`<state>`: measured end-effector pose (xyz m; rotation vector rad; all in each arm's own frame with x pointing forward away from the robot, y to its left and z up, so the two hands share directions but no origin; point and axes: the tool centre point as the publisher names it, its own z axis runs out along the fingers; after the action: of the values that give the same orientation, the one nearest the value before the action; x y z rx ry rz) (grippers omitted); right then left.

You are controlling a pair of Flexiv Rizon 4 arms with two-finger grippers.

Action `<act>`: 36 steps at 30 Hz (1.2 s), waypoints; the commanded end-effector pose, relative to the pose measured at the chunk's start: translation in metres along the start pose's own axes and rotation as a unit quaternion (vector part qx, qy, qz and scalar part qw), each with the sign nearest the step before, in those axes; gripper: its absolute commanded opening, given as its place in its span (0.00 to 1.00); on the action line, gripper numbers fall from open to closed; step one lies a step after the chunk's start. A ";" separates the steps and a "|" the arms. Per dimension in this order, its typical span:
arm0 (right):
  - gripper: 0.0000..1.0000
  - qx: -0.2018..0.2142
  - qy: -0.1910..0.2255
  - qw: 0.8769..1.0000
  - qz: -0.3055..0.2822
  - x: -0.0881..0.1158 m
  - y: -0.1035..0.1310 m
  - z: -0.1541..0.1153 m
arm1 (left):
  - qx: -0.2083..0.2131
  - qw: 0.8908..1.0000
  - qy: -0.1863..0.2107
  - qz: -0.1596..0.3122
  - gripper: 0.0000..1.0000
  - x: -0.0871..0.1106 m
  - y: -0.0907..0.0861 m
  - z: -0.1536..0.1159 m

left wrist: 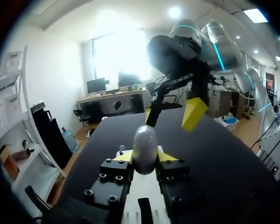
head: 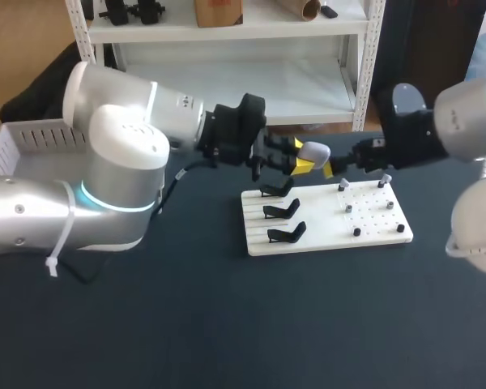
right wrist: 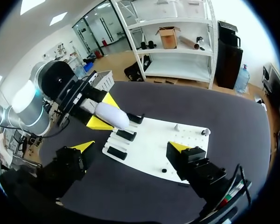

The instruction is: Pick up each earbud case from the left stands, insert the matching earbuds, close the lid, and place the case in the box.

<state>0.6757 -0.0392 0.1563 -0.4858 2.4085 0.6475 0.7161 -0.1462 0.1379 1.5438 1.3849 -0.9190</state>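
- Holding: left arm [head: 130, 130], jaws pinching the grey-white earbud case [head: 316, 151] from both sides, above the far left edge of the white board [head: 324, 235].
- Right arm [head: 462, 113]: jaws spread, just right of the case.
- Three black stands [head: 282, 212] on the board's left half.

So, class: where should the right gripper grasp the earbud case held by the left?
Likely its rounded free end, from straight ahead: the earbud case sticks out beyond the left gripper, whose fingers clamp its two sides further back.
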 end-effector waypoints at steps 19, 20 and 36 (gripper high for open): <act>1.00 0.015 -0.007 1.000 -0.004 -0.017 -0.001 -0.002 | 0.012 1.000 -0.019 0.015 0.00 -0.005 -0.020 -0.002; 1.00 0.015 -0.007 1.000 -0.004 -0.018 -0.002 -0.002 | 0.012 1.000 -0.020 0.015 0.00 -0.005 -0.021 -0.002; 1.00 0.112 -0.045 0.992 -0.039 -0.021 -0.021 -0.036 | 0.014 0.996 -0.085 -0.020 0.00 0.001 -0.035 -0.021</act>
<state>0.7016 -0.0665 0.1825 -0.5166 2.3260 0.5592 0.6888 -0.1374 0.1418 1.4817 1.3199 -1.0596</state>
